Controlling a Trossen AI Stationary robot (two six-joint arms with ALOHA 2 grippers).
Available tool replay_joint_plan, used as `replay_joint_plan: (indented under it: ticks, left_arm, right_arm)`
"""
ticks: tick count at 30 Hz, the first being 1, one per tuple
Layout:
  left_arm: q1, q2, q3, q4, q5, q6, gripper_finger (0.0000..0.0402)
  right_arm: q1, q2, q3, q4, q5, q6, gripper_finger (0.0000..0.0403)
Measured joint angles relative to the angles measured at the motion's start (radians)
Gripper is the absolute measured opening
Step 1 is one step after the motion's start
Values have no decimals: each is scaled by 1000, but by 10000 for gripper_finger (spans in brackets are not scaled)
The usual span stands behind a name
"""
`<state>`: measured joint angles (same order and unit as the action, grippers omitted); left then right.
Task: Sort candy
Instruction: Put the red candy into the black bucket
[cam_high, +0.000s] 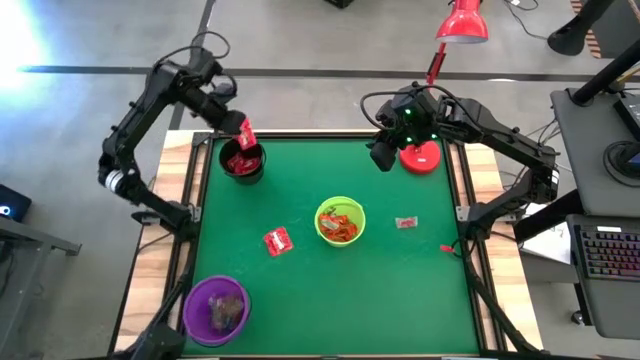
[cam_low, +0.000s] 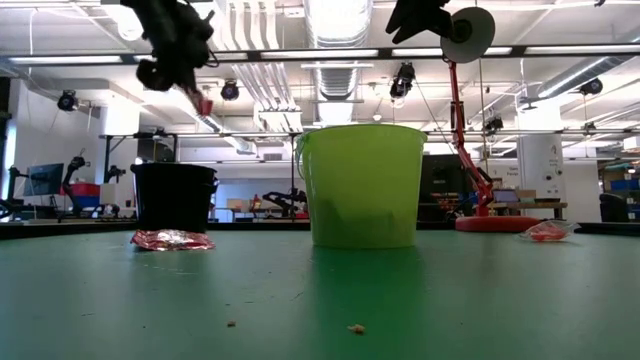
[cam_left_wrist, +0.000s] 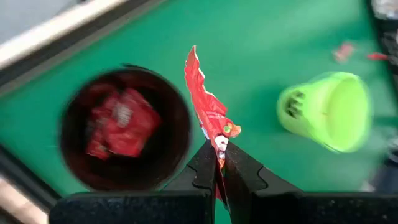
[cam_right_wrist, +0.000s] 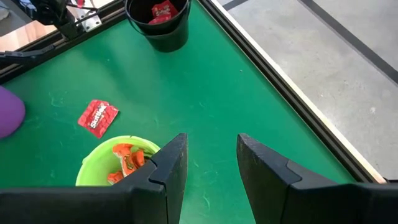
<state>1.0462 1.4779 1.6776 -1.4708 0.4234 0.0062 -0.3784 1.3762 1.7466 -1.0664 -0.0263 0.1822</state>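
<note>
Left gripper (cam_left_wrist: 219, 163): jaws clamped on one edge of a red candy packet (cam_left_wrist: 208, 112). The packet looks light, thin and limp; an edge pinch suffices. Right gripper (cam_right_wrist: 211, 163): jaws apart, empty.

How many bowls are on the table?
3: black bowl at the far left corner, green bowl near the middle, purple bowl at the near left corner.
</note>
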Motion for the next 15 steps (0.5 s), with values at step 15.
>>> replay_joint_plan:
  ticks: [15]
  left_arm:
    - [8, -94, -359, 188, -180, -20, 0]
  right_arm:
    - [0, 0, 0, -7, -8, -3, 132]
